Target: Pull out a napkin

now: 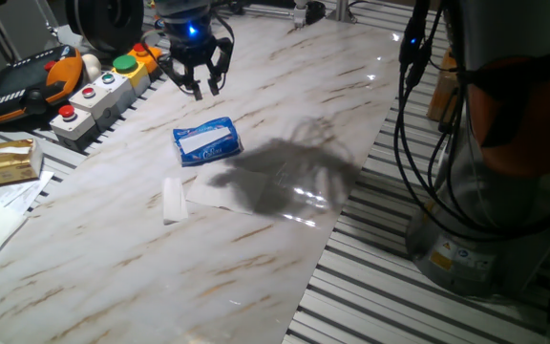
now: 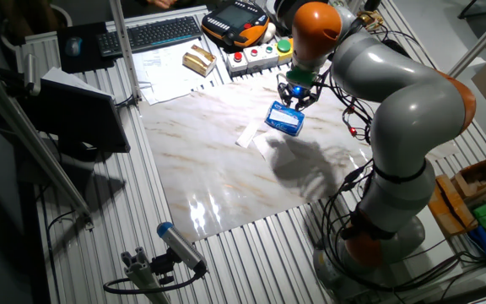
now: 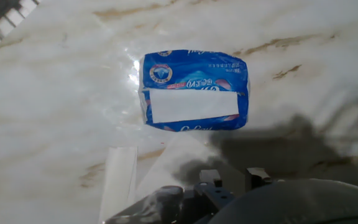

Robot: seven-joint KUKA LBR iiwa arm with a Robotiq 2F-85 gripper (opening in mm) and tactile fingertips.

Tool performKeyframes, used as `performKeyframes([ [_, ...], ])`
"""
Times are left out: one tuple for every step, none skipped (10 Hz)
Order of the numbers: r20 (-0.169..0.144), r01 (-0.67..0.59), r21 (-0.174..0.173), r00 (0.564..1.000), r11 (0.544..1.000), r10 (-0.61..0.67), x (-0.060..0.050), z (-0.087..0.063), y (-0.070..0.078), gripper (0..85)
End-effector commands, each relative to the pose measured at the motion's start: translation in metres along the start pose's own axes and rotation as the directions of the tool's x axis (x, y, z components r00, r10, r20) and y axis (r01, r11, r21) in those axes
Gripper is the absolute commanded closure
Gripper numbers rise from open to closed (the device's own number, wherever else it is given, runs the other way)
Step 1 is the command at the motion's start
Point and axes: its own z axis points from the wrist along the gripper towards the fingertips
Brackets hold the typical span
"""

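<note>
Centrally on the marble table (image 1: 285,115): blue tissue packet (image 1: 207,141), lying flat, white label panel facing up, white print along its edges. In the hand view, packet (image 3: 194,91) in the upper middle of the frame, long side running left to right.

Above and beyond the packet in one fixed view: gripper (image 1: 197,84), lit blue at its base, fingers pointing down, clear of the packet and of the table surface. Jaws apart, nothing between them. In the other fixed view, gripper (image 2: 295,97) just over the far edge of the packet (image 2: 284,119), carried by the grey and orange arm (image 2: 395,110).

Just near of the packet: napkin (image 1: 220,194), a thin white sheet spread flat on the marble, faint against it and partly under the arm's shadow; its far edge reaching the packet, clear of the gripper. In the hand view, napkin (image 3: 169,165) below the packet, its lower part hidden by the hand's dark body.

Left of the napkin: narrow folded white strip (image 1: 173,199), lying just beside the sheet; contact between the two not discernible. In the hand view, strip (image 3: 119,180) at lower left.

Far left, off the marble: button box (image 1: 94,98) with red and green buttons.
</note>
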Motion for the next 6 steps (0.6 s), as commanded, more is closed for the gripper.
performKeyframes([
  [-0.008, 0.018, -0.01, 1.0, 1.0, -0.018, -0.0001, -0.0011, -0.0018, 55.7],
  [-0.011, 0.03, -0.013, 0.999, 0.999, -0.03, 0.0009, -0.0017, -0.003, 56.3],
  [-0.003, 0.05, -0.006, 0.999, 0.999, -0.05, 0.0021, -0.0025, -0.0044, 57.0],
  [0.0, 0.051, -0.01, 0.999, 0.999, -0.051, 0.0023, -0.0029, -0.0052, 57.7],
  [0.0, 0.053, -0.012, 0.999, 0.999, -0.053, 0.0023, -0.0027, -0.0051, 58.3],
  [0.0, 0.051, -0.016, 0.999, 0.999, -0.051, 0.0019, -0.0024, -0.005, 59.0],
])
